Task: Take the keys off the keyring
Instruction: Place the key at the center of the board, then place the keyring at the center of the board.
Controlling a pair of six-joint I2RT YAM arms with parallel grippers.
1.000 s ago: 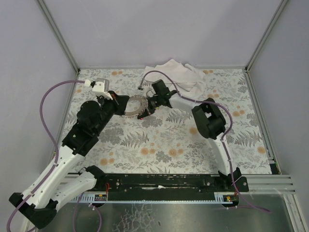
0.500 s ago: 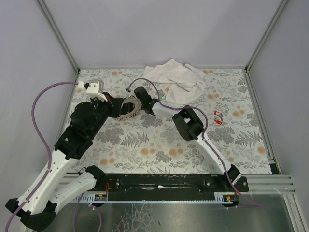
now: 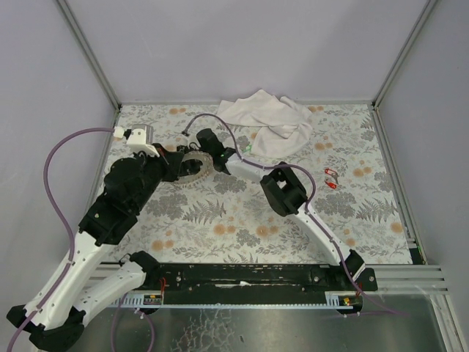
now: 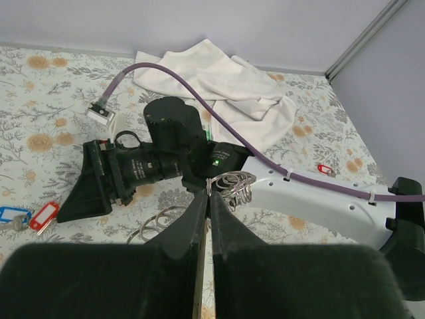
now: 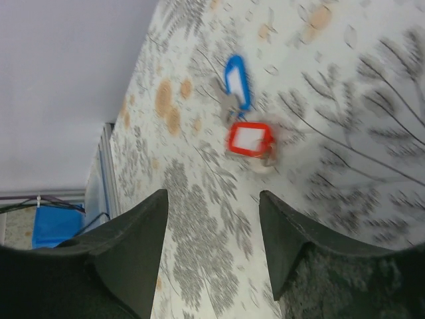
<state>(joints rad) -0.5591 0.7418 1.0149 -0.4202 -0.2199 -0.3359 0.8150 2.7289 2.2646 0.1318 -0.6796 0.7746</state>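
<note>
Right wrist view | my right tool (image 5: pixel 211 196) is spreading wide, gripping nothing, over the blue-tagged key (image 5: pixel 238 80) and red-tagged key (image 5: pixel 250 139) lying loose on the bench (image 5: pixel 345 133) | my left tool (image 4: pixel 209 199) is staying pinched shut on the keyring (image 4: pixel 232 181) | those keys are looking freed.
</note>
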